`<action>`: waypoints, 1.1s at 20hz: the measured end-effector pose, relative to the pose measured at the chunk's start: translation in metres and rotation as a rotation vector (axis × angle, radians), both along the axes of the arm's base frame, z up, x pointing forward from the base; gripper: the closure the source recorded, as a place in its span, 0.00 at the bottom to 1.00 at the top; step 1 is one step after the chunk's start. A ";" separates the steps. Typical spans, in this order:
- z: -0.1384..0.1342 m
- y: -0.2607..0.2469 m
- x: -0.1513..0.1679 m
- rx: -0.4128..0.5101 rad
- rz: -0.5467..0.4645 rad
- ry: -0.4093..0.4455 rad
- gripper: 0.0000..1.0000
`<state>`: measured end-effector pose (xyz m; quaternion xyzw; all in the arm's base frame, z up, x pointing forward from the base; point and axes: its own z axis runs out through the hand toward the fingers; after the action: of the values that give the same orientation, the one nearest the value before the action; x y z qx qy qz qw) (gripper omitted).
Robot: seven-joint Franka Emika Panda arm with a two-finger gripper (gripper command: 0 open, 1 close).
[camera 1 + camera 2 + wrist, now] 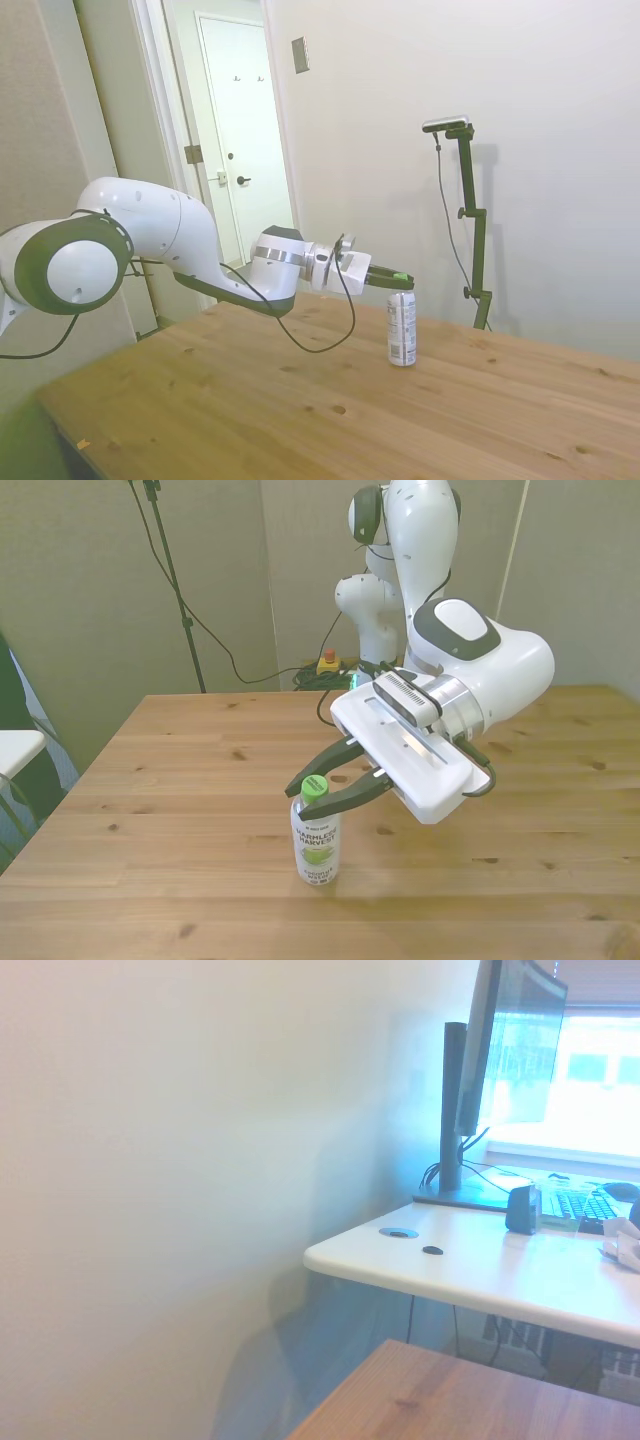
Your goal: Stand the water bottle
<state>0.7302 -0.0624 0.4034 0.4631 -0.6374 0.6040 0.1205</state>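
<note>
Side view: water bottle point(402, 329) upright on worktop point(250, 400), well inside edges. Gripper point(396, 277) reaches in level at green cap, fingers either side.

Front view: fingers point(335, 752) closed on cap, apparently pinching. Standing step looks done; gripper still holding bottle by cap. Bare wood all round bottle.

Wrist view: only wall, white desk point(470, 1270) beyond worktop.

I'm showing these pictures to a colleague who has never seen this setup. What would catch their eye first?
First, the small clear plastic water bottle with its green cap, standing upright on the wooden table toward the near edge in the front view. Next, the big white arm's gripper, lying level with its dark fingers around the bottle's cap. The wrist view misses both, showing a white desk with a monitor.
</note>
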 end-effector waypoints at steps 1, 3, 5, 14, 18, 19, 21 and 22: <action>0.000 0.000 0.000 0.000 0.000 0.000 0.00; -0.001 -0.001 0.000 0.000 -0.001 0.001 0.00; -0.001 -0.002 -0.001 0.001 -0.002 0.002 0.00; 0.010 0.003 -0.010 0.070 0.015 0.037 0.00; 0.033 0.003 -0.023 0.155 0.060 0.110 0.00; 0.040 0.003 -0.027 0.172 0.071 0.126 0.00; 0.054 0.003 -0.036 0.199 0.090 0.151 0.00; 0.060 0.005 -0.041 0.217 0.102 0.164 0.00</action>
<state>0.6891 -0.0575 0.4631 0.5531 -0.6626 0.4968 0.0907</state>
